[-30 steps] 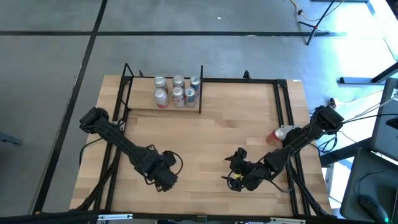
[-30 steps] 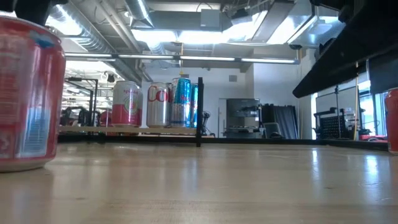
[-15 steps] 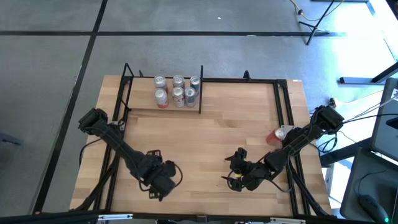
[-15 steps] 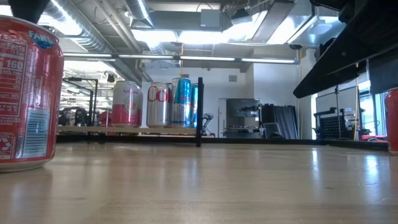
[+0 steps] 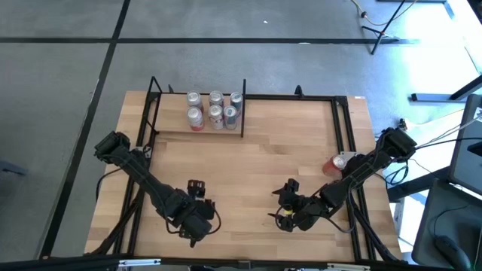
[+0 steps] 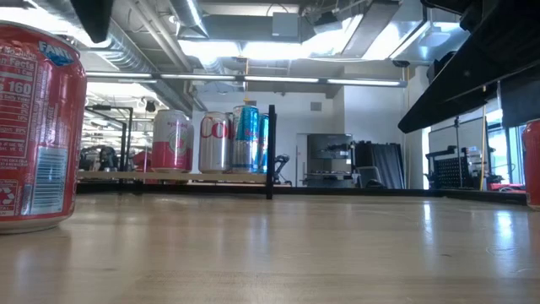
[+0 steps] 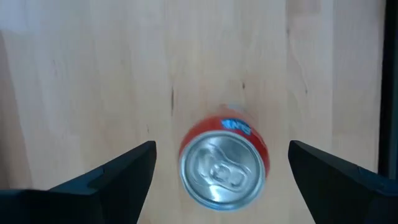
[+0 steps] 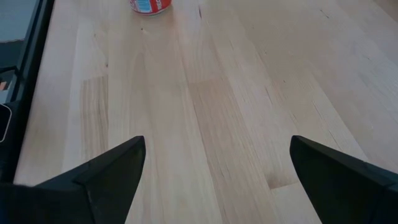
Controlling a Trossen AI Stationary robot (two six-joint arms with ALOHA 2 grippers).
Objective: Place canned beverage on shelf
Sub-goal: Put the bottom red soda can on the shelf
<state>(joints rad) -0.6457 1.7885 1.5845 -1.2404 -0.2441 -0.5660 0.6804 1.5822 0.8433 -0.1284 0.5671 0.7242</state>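
Observation:
A red can stands upright on the tabletop near the near-left part; it also shows in the low view. My left gripper is open above it, pointing down, with one finger on either side of the can and clear of it. In the high view my left gripper covers the can. The shelf, a light plank in black rods at the far left, carries several cans; it also shows in the low view. My right gripper is open and empty near the near edge.
A second red can stands by the right arm near the table's right edge; it also shows in the low view. Black rods frame the tabletop. Bare wood lies between the arms and the shelf.
My left gripper has turned, nearly in place, above the red can. The red can, blurred one second ago in the low view, has stood still and upright on the table since.

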